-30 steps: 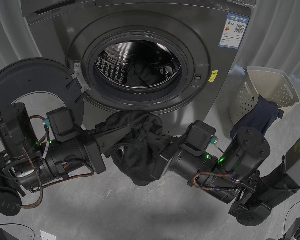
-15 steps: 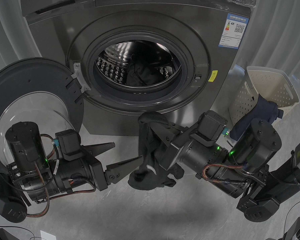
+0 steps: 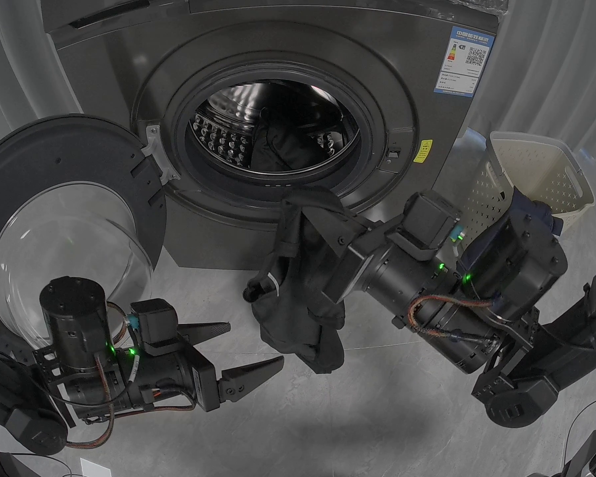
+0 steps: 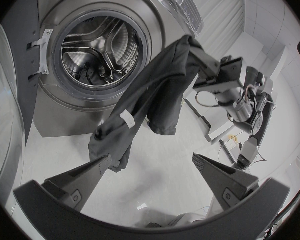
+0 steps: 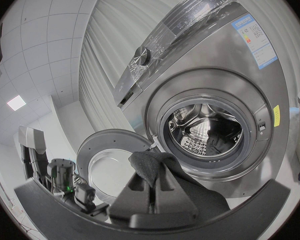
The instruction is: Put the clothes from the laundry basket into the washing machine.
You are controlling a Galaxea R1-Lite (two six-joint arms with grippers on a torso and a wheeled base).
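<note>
**Head view.** A grey metal front-loading washing machine (image 3: 410,87) is recorded with its round, glass-centred door (image 3: 66,167) swung wide open to the robot's left. Dark clothing (image 3: 281,147) lies inside the perforated steel drum (image 3: 225,137). The right hand (image 3: 308,208) is held just below the lower rim of the porthole. Its fingers are closed together on a black cloth garment (image 3: 298,293), which hangs in loose folds in front of the machine's lower panel. The left hand (image 3: 255,344) is low over the grey tiled floor (image 3: 377,425), below the door, with its fingers apart and nothing between them. A white perforated plastic laundry basket (image 3: 549,160) stands at the machine's right side, and a dark blue garment (image 3: 542,208) is draped over its front rim. Both are partly covered by the right arm.

**Left wrist view.** The two fingers are seen spread wide. The black garment hangs between this hand and the porthole, and a small white label (image 4: 127,118) is noted on it.

**Right wrist view.** The fingers are pressed together, with black cloth pinched and bunched over them. The porthole lies beyond, with the open door beside it. A pale pleated curtain (image 5: 106,50) is noted behind the machine.
</note>
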